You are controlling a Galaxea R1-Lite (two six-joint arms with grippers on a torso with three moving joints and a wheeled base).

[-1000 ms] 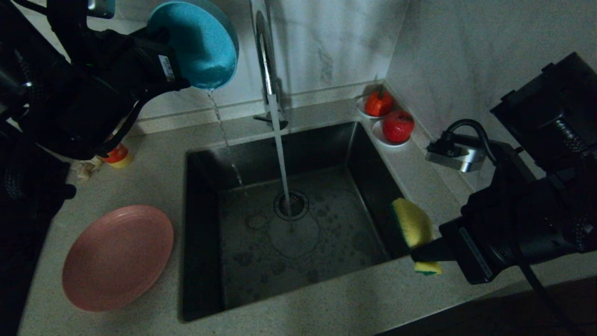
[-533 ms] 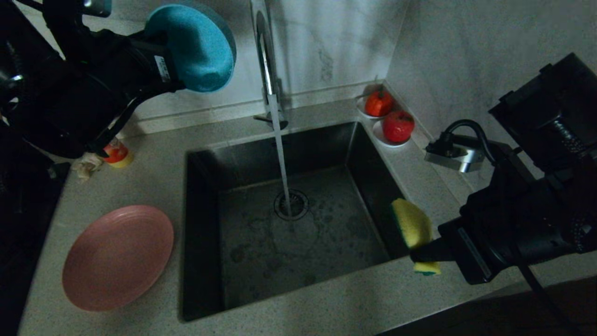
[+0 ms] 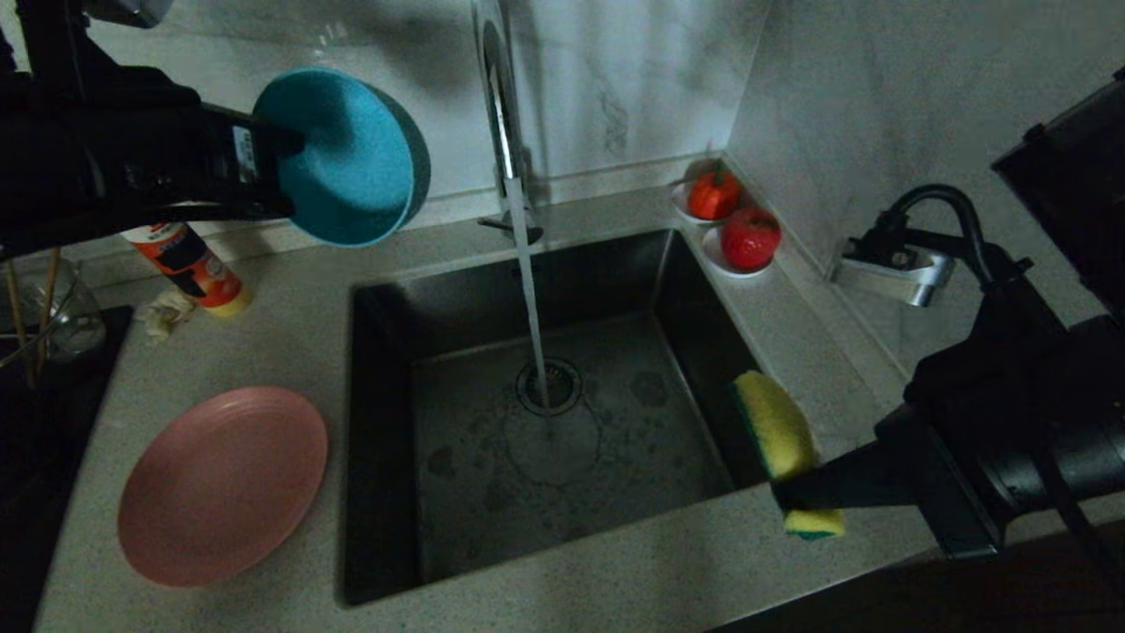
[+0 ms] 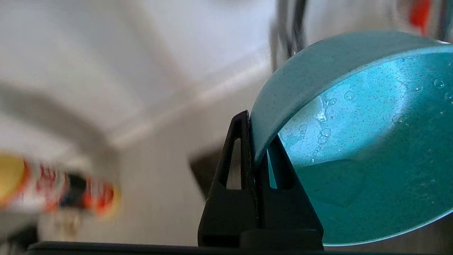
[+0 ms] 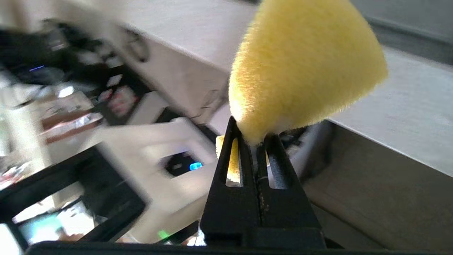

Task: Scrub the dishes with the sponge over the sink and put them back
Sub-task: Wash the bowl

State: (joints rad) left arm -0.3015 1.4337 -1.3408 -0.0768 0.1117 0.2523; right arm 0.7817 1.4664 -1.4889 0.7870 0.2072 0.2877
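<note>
Head view looks down on a speckled grey stone counter (image 3: pixel 290 352) with a square, deep, dark steel sink (image 3: pixel 387 440) set into it. Water runs from a tall chrome faucet (image 3: pixel 501 114) at the sink's back edge straight onto the round drain strainer (image 3: pixel 549 385).

Above the counter's back left part, just left of the faucet, the left gripper (image 3: pixel 286 149) pinches the rim of a round teal-blue bowl (image 3: pixel 338 158). The bowl is held on its side in the air, its open inside facing the camera. From the left wrist view, the two black fingers (image 4: pixel 235 170) are pressed together on the bowl's wall (image 4: pixel 354 141), one inside and one outside, and water drops cling to the inside.

At the sink's front right corner, the right gripper (image 3: pixel 787 492) pinches a yellow rectangular foam sponge with a dark green scouring layer (image 3: pixel 778 431). The sponge stands up from the fingers over the sink's right edge. In the right wrist view the foam (image 5: pixel 304 67) is squeezed narrow between the closed fingers.

A wide, shallow pink plate (image 3: pixel 222 485) lies flat on the counter left of the sink, near the front edge. An orange and white bottle (image 3: pixel 185 264) stands at the counter's back left. Two red fruits on small white saucers (image 3: pixel 734 224) sit in the back right corner
</note>
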